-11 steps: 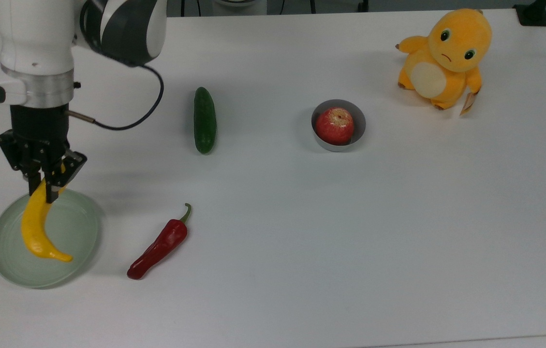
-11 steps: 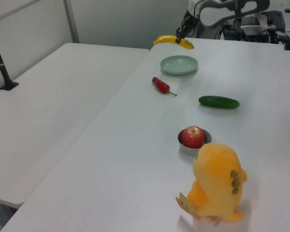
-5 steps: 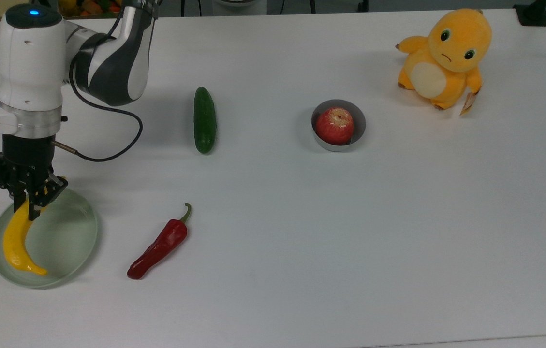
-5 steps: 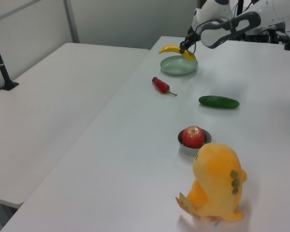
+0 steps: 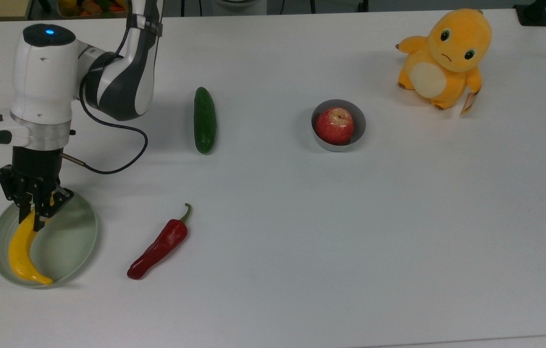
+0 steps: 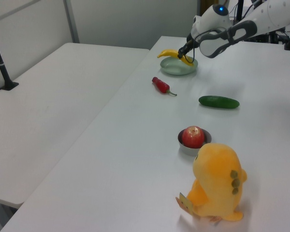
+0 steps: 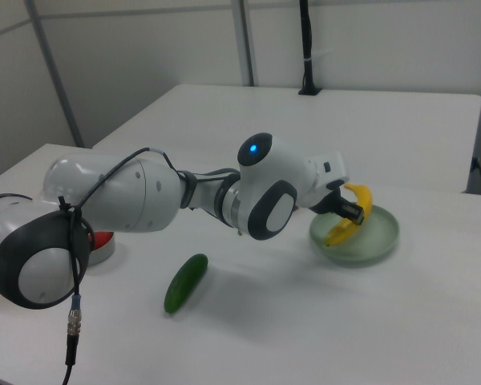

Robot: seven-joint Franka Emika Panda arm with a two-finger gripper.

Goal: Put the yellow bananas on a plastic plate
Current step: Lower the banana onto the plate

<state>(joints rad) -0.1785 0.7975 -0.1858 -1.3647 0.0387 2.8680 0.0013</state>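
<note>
White table (image 5: pixel 398 241): chili (image 5: pixel 159 244), cucumber (image 5: pixel 204 120) beside plate (image 5: pixel 77 241)

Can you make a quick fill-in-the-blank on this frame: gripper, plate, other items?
The gripper is shut on the ____.
The yellow bananas hang over the pale green ____.
The grey bowl holds a red ____.
Between plastic plate and cucumber lies a red ____.
Missing: yellow bananas; plastic plate; apple; chili pepper
</note>
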